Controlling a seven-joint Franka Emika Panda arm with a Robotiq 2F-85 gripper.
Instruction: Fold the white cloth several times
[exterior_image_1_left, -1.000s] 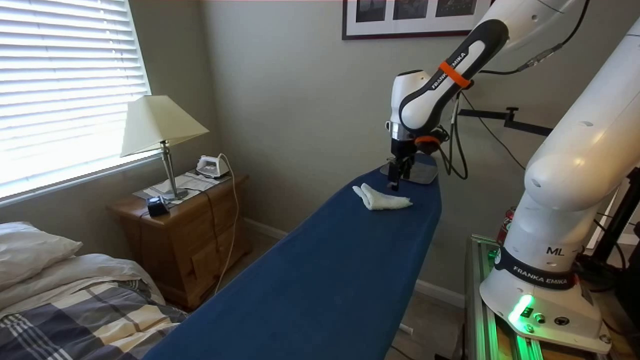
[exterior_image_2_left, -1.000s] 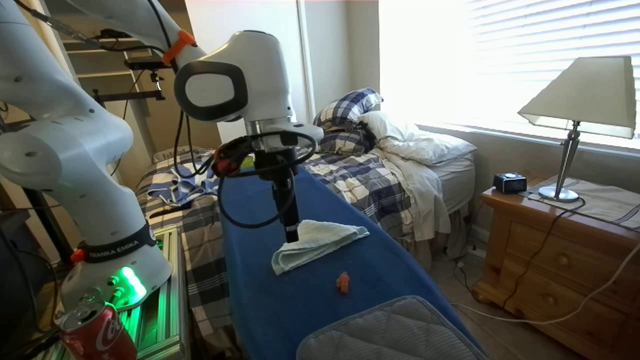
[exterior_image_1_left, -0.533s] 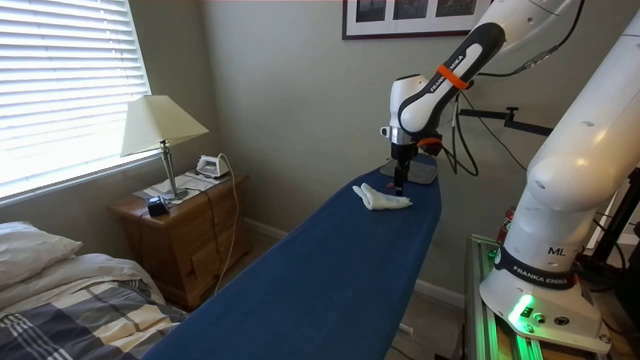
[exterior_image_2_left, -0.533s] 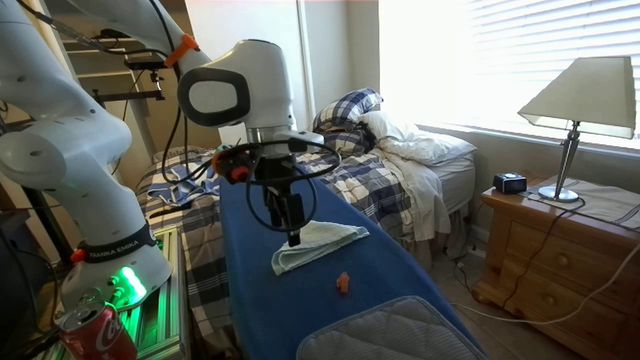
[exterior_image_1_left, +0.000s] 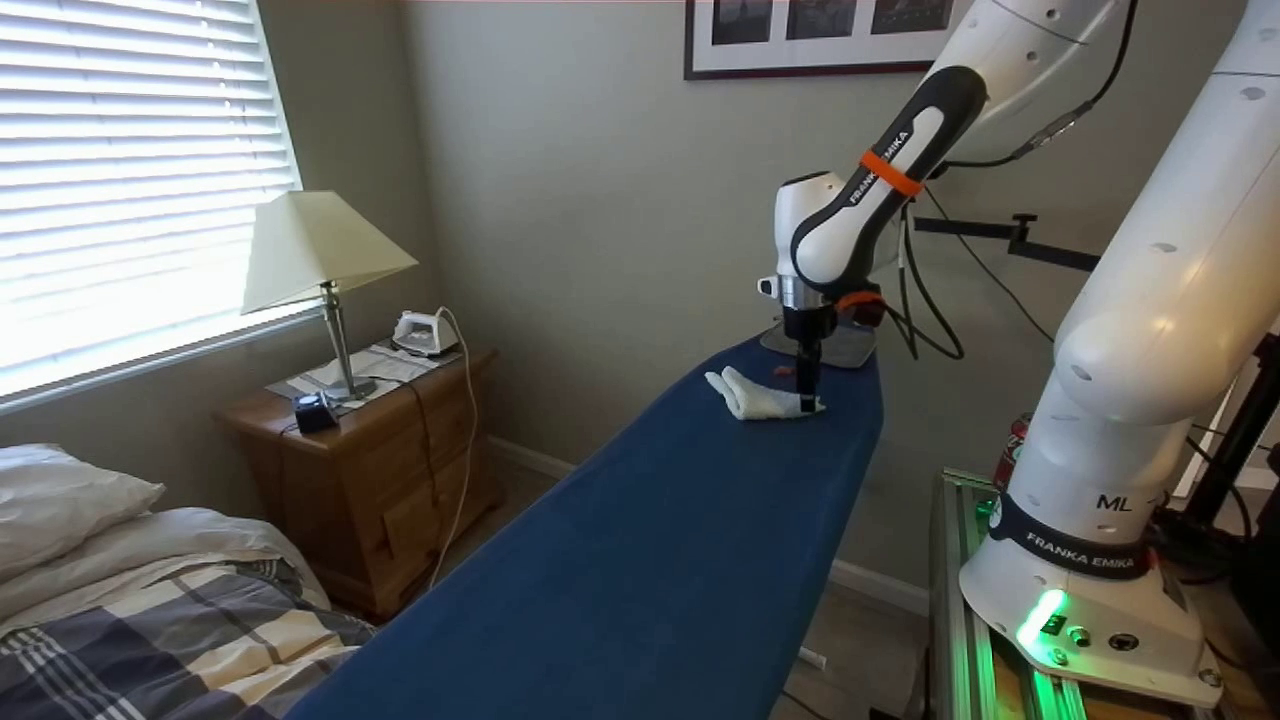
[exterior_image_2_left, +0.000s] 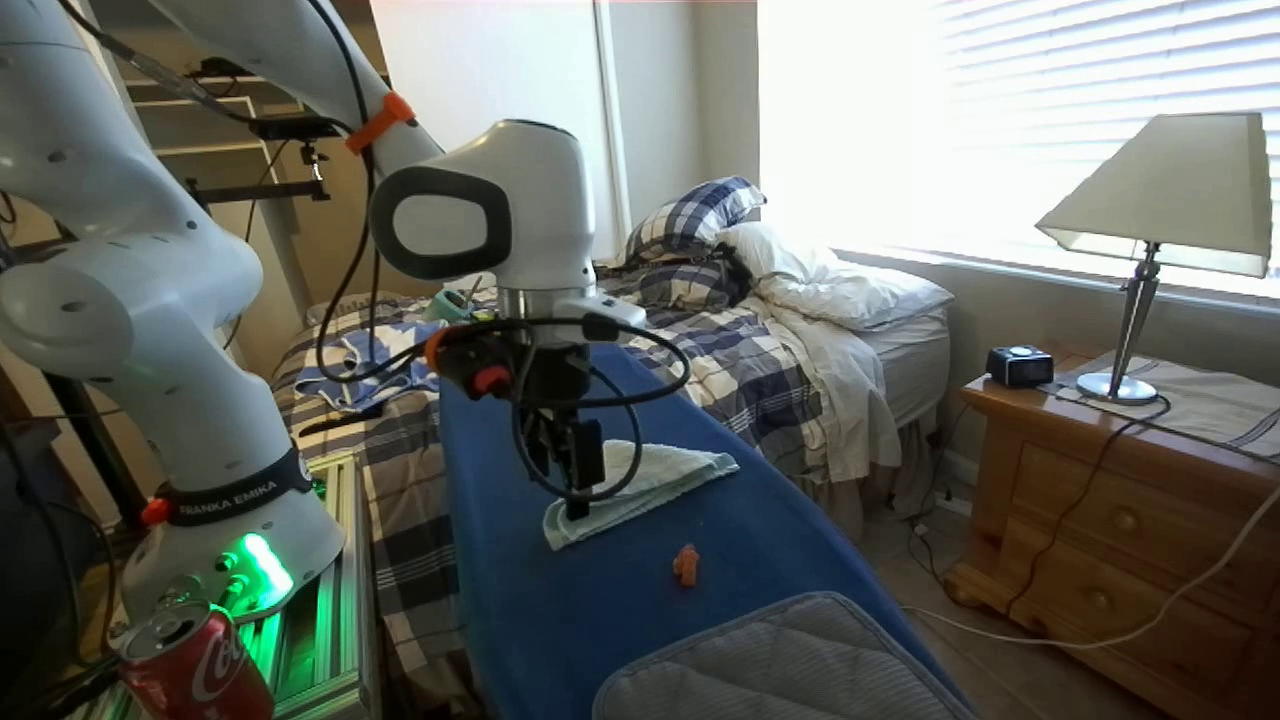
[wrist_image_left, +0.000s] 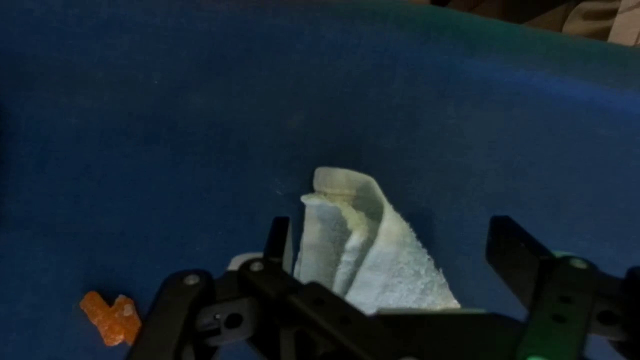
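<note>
Cloth (exterior_image_2_left: 662, 482) on ironing board (exterior_image_1_left: 620, 540) near bed (exterior_image_2_left: 745, 375)

Your arm (exterior_image_1_left: 1150, 300) is glossy white and smoothly rounded. Low down, a black band (exterior_image_1_left: 1070, 546) reads FRANKA EMIKA in white, just below the black mark ML (exterior_image_1_left: 1113, 503), and a green light (exterior_image_1_left: 1042, 616) glows beneath. Farther along you have an orange strap (exterior_image_1_left: 892, 174), a silver collar (exterior_image_1_left: 800, 292), looping black cables (exterior_image_2_left: 620, 401) and a black gripper (wrist_image_left: 390, 237) with small round grey screws (wrist_image_left: 191, 279).
</note>
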